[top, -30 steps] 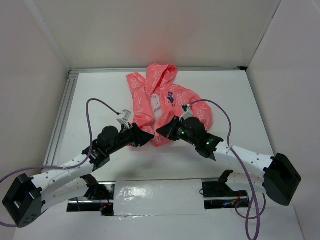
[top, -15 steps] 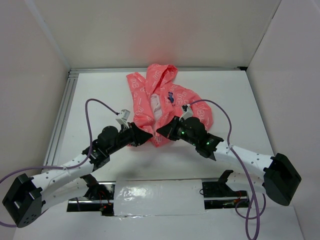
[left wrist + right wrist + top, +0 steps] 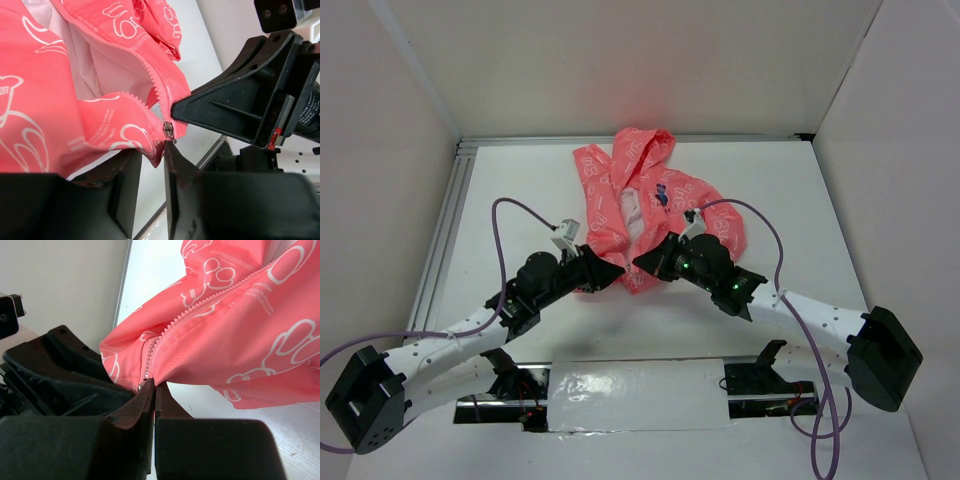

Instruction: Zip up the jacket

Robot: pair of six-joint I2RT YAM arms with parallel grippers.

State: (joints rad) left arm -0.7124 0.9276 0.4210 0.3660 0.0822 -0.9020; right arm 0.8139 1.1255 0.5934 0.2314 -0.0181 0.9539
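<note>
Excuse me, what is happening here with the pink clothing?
Two robot arms are working on a coral-pink hooded jacket lying on the white table. The right tool is shut on its bottom hem beside the zipper. The left tool stands open at the zipper slider, which sits at the bottom. The front is not yet zipped.

Left tool (image 3: 617,276) barely shifted at jacket (image 3: 608,212) hem.

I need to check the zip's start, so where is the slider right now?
In the left wrist view, the slider sits at the bottom hem of the jacket, just above one fingertip of the left gripper.
</note>
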